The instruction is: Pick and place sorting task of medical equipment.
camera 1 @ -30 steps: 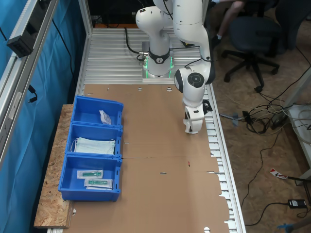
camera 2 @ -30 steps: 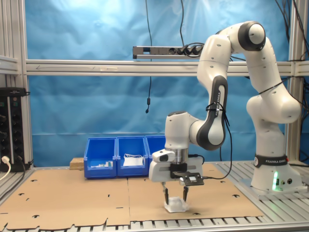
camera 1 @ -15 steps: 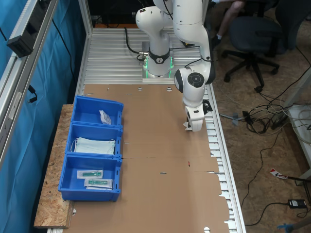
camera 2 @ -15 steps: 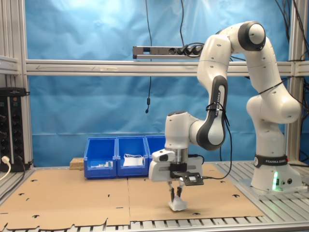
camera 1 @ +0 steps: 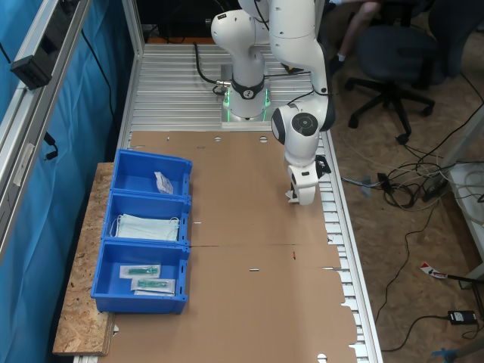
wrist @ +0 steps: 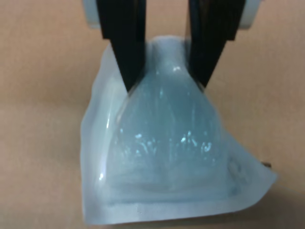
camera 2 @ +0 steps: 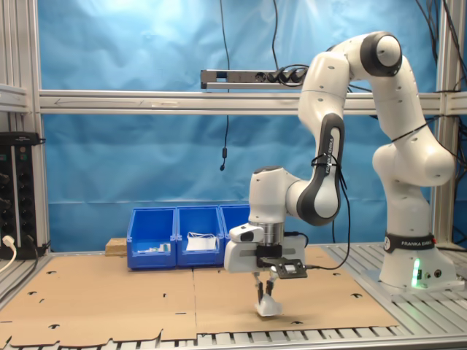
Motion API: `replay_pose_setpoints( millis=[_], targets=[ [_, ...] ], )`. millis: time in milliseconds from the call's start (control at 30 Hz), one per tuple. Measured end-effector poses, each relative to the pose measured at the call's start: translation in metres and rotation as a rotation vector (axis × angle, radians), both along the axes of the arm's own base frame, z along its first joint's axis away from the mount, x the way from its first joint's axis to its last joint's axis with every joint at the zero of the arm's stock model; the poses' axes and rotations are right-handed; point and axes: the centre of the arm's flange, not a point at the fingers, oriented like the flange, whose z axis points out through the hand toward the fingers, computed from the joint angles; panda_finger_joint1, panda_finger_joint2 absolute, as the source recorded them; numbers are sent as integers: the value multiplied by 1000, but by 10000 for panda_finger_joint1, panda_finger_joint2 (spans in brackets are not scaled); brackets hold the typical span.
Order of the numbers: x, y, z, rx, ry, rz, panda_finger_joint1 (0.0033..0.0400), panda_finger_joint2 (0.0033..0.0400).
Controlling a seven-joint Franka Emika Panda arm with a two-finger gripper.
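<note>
My gripper (camera 2: 264, 289) hangs low over the cardboard near the table's front edge in the second exterior view, shut on a small white crinkly packet (camera 2: 268, 307). The packet's lower edge is at or just above the cardboard. In the wrist view the two black fingers (wrist: 126, 47) pinch the upper part of the packet (wrist: 167, 157), which bulges below them. In the first exterior view the hand (camera 1: 302, 185) stands near the table's rail side and covers the fingertips. A second white packet (camera 1: 162, 182) lies in the blue bin (camera 1: 121, 172) nearest the robot base.
Three blue bins stand in a row at the first exterior view's left. The middle one (camera 1: 184, 219) holds pale blue masks (camera 1: 147, 227), the nearest one (camera 1: 102, 291) long clear packs with green contents (camera 1: 144, 271). Office chairs and floor cables lie beyond the rail.
A second ago the fingers stood open astride the packet on the cardboard. They have since closed on it and the packet now stands pinched upright; the arm has barely shifted.
</note>
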Motion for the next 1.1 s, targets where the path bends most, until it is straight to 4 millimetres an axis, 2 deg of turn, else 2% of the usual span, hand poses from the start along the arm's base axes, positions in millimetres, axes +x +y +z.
replay_pose_setpoints(
  millis=[267,467,533,567,700,900,1100],
  targets=[
    [7,1,25,10,-52,0,60,60],
    [13,-3,55,20,-114,-9,60,60],
    [15,-6,72,25,-149,-16,60,60],
    [15,-6,72,25,-149,-16,60,60],
    [16,-12,95,31,-193,-29,60,60],
    [18,-27,128,37,-246,-61,60,60],
    [21,-57,157,34,-275,-125,61,61]
  ],
)
